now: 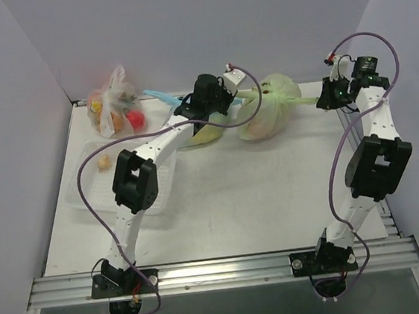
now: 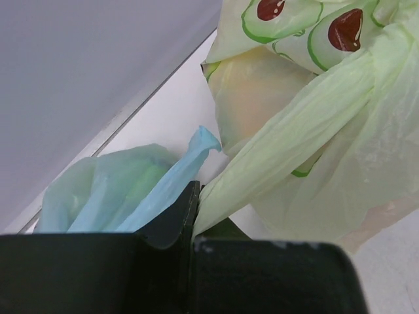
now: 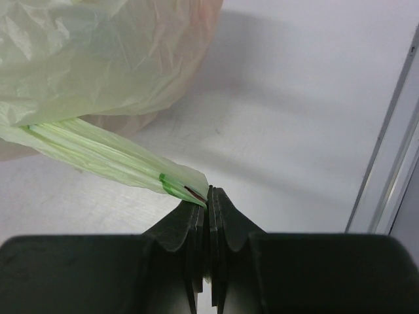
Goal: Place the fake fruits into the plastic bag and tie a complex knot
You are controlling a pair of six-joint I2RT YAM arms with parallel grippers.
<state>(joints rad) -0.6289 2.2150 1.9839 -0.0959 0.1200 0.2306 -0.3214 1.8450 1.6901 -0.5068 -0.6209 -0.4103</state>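
1. The left gripper (image 2: 195, 196) has its fingers clenched on one twisted handle (image 2: 288, 144) of the plastic bag (image 1: 268, 109). Hold that pinch firm and steer clear of the blue bag (image 2: 111, 196) just beside it.
2. The plastic bag rests at the back of the counter (image 1: 236, 199), between both arms. Its handles look taut, so some slack seems needed before crossing them.
3. The right gripper (image 3: 208, 196) pinches the other handle (image 3: 98, 154) at its very tip. A slip looks likely, so pull gently.

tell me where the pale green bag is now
Top view: the pale green bag lies at far centre of the table, stretched between left gripper and right gripper.
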